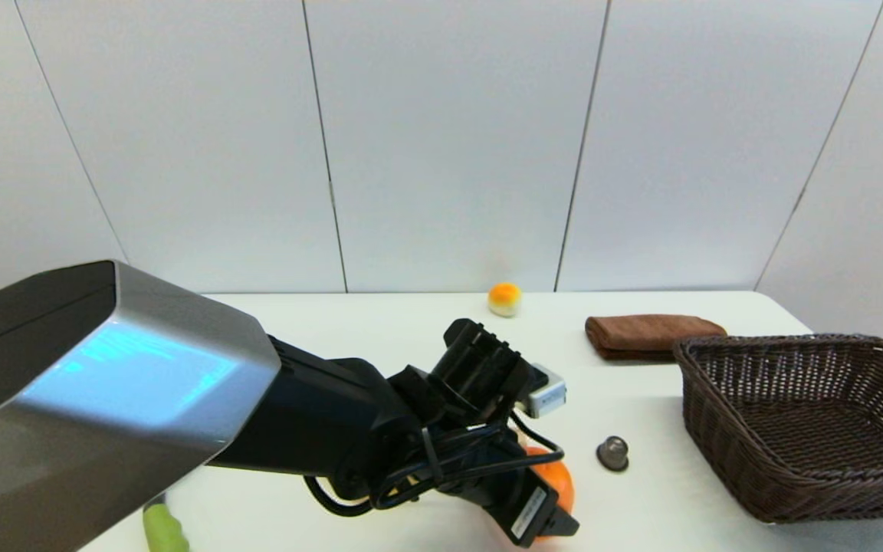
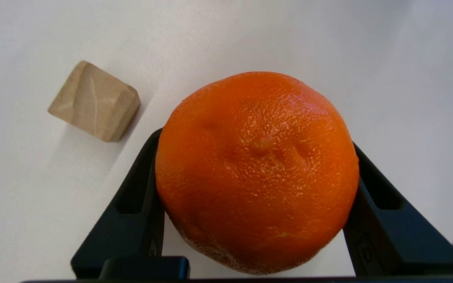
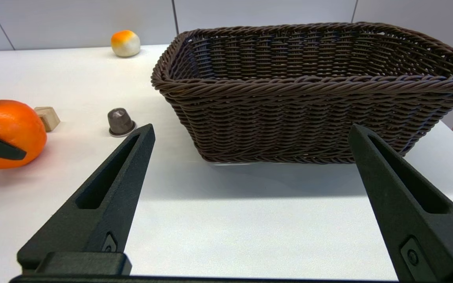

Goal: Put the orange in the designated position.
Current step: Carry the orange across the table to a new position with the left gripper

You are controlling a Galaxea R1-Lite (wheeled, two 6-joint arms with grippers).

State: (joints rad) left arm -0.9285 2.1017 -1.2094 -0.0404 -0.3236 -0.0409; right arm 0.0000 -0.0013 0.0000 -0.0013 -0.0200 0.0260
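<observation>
I have the left gripper (image 2: 256,173) closed around the orange (image 2: 257,169), one black finger pressed to each side of the fruit. In my head view the left arm reaches across the near middle of the white table (image 1: 411,322), and only a sliver of the orange shows past the wrist at the near edge. From the right wrist camera the fruit sits low, at or just above the tabletop; I cannot tell whether it touches.

A small wooden block (image 2: 94,101) lies just beside the orange, apart from it. A little grey capsule (image 1: 612,452) stands near the fruit, between it and the brown wicker basket (image 1: 809,429) on the right side of the table. A folded brown cloth (image 1: 645,335) lies behind the basket's far left corner, and a small white ball with an orange-yellow top (image 1: 504,299) rests at the far edge by the wall. A green handle (image 1: 163,529) pokes out under the left arm at the near edge.

My right gripper (image 3: 250,133) hangs with its fingers spread wide, holding nothing, facing the basket's near wall.
</observation>
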